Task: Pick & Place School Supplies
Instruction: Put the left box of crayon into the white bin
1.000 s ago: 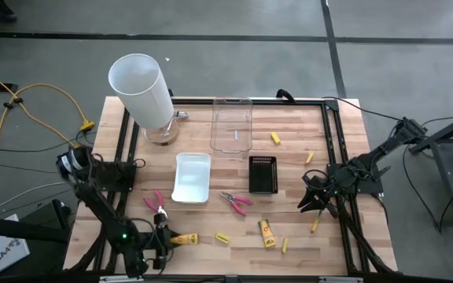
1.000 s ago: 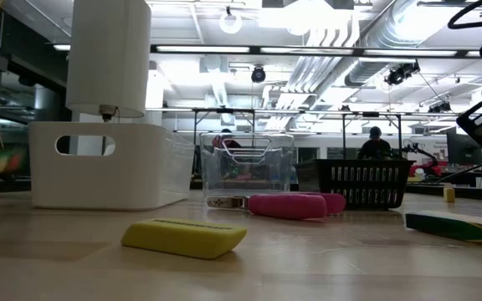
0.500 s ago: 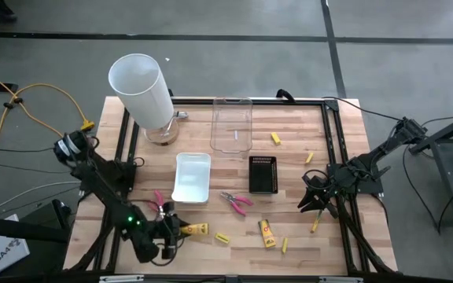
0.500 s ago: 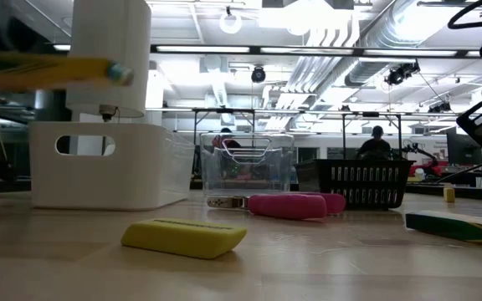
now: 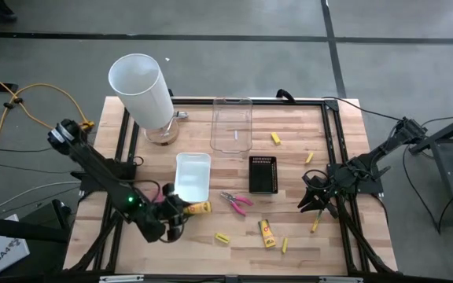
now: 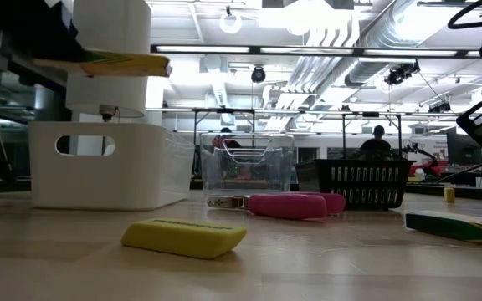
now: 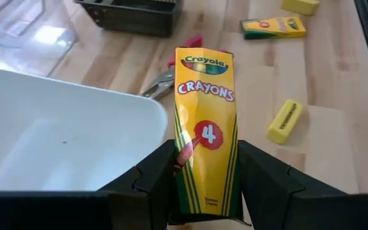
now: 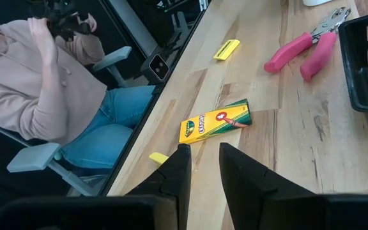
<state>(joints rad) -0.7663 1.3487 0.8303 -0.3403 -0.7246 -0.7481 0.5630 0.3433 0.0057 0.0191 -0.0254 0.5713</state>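
Observation:
A yellow crayon pack is in my left gripper, which is shut on it just off the near right corner of the white tray. The low view shows the pack high above the table. Pink-handled pliers lie flat on the wood right of the tray, and a second pink tool peeks out beside my left arm. Another crayon pack, a yellow eraser and short yellow sticks lie near the front. My right gripper waits open at the right, holding nothing. My left gripper pinches the crayon pack by its two long narrow edges, near its back end, between its two fingers. The pack sticks out forward along the fingers, printed face up. It is lifted clear of the table and roughly level.
A clear tray and a tall white cylinder stand at the back, and a black tray sits mid-table. More yellow sticks lie on the right. A seated person is beside the table's near side.
My left gripper has risen and gone toward the table's far edge and a little right, to the white tray's near corner. It has carried the crayon pack, which now hangs higher above the table than before. The grip has stayed shut.

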